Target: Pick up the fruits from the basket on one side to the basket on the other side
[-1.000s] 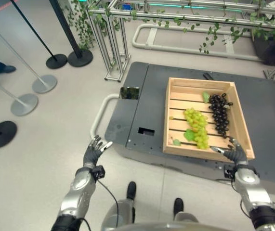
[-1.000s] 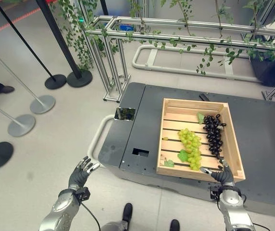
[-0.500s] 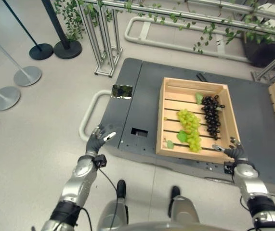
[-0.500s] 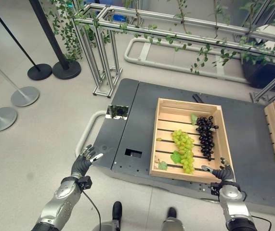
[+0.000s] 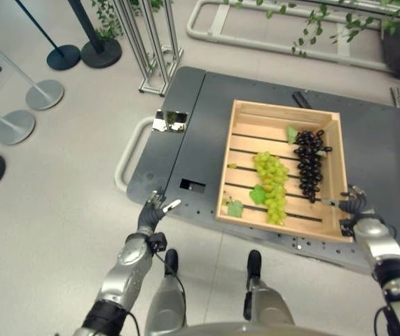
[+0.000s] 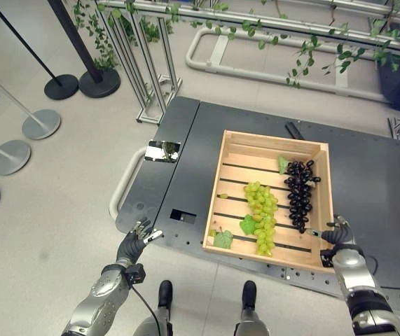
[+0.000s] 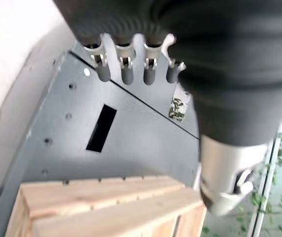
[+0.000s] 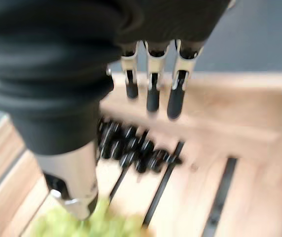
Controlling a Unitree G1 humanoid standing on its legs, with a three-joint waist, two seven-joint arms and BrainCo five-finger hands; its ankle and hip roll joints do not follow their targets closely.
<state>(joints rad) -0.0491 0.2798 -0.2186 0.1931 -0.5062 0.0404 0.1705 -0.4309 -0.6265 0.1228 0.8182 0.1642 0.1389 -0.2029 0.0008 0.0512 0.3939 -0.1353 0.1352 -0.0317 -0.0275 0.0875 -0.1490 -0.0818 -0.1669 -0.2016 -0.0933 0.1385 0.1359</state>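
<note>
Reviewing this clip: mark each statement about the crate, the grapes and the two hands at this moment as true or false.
1. The wooden crate holds a green grape bunch and a dark grape bunch. True.
2. The right hand is closed round the dark bunch. False: its fingers are straight and it hovers at the crate's near right corner, holding nothing.
3. The dark bunch lies nearer the robot's right side than the green one. True.
4. The left hand rests inside the crate. False: it is open at the near left edge of the grey platform, apart from the crate.
5. Both bunches lie on the platform beside the crate. False: both lie inside the crate on its slats.
</note>
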